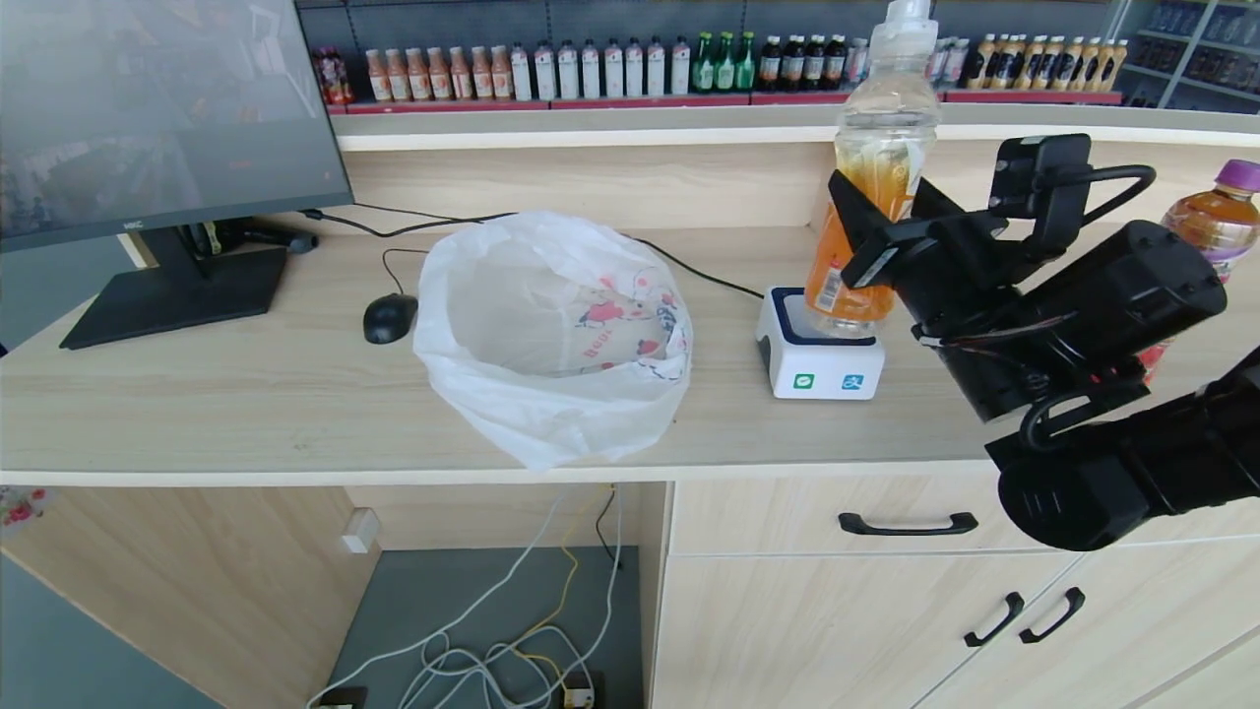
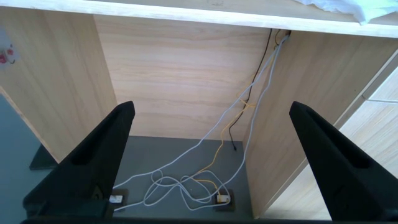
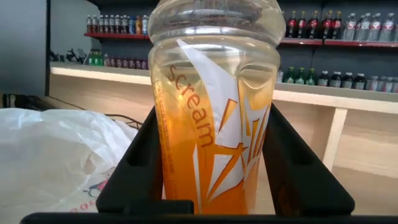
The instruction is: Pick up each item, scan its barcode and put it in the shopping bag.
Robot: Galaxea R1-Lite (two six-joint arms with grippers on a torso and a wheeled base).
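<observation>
— What has the right gripper got?
— The right gripper (image 1: 866, 231) is clamped on a drink bottle (image 1: 883, 148), with one black finger pressed against each side of its label, about halfway up.
— And the left one?
— The left gripper (image 2: 211, 107) is held higher than the counter top, in front of its edge, with its fingers spread wide and nothing between them. It faces the recess where cables (image 2: 186, 186) lie on the floor.
— How does the bottle look?
— It is clear plastic with a white cap, and it is held upright. The orange drink fills the lower part and the neck is empty. The label is orange and white, with a barcode low on one side.
— Where is it?
— It is above the right side of the wooden counter (image 1: 246, 394), directly over the small white scanner (image 1: 822, 364). I cannot tell whether its base touches the scanner's top.
— What else is on the counter?
— A dark monitor (image 1: 148, 108) stands at the far left. The white shopping bag (image 1: 551, 335) sits open in the middle, just beside the scanner. A second bottle (image 1: 1221, 217) with a purple cap is at the far right, and a black mouse (image 1: 390, 318) lies beside the bag.
</observation>
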